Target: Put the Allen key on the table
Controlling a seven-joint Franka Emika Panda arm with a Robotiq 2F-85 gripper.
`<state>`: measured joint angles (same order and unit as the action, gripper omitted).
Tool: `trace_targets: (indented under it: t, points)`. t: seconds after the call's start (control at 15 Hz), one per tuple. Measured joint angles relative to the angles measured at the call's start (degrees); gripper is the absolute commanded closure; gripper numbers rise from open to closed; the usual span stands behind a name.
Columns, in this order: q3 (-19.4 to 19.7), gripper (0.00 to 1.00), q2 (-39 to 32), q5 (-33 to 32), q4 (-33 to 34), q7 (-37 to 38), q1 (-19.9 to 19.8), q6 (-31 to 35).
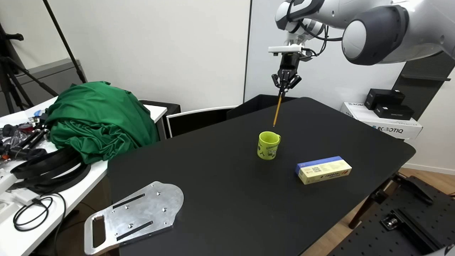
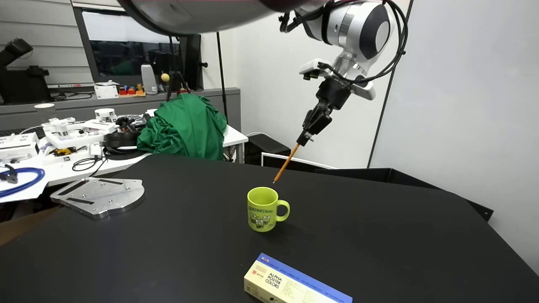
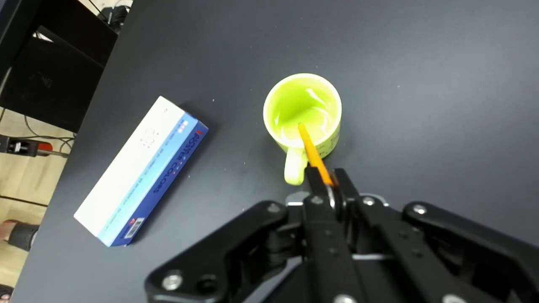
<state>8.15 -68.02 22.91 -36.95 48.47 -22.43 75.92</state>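
Pale walls (image 1: pixel 160 53) rise behind a white desk (image 1: pixel 21 243); a dark-framed window (image 2: pixel 113 50) stands above a grey ledge (image 2: pixel 233 107); the floor (image 3: pixel 25 176) is wood-toned.

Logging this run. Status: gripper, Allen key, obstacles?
Gripper shut on Allen key. Key slanted, point downward, clear of table. Cup looks close beneath; may block a straight descent.
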Motion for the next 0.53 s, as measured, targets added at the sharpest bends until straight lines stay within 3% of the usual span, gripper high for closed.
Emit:
trace_targets:
  t: [0.27,0.53]
  points:
    - [3.08,0.98,0.18,-2.48,-0.13,-0.12,-0.31,7.66]
    - [5.41,0.98,-2.28,-5.10,-0.63,-0.20,0.03,23.09]
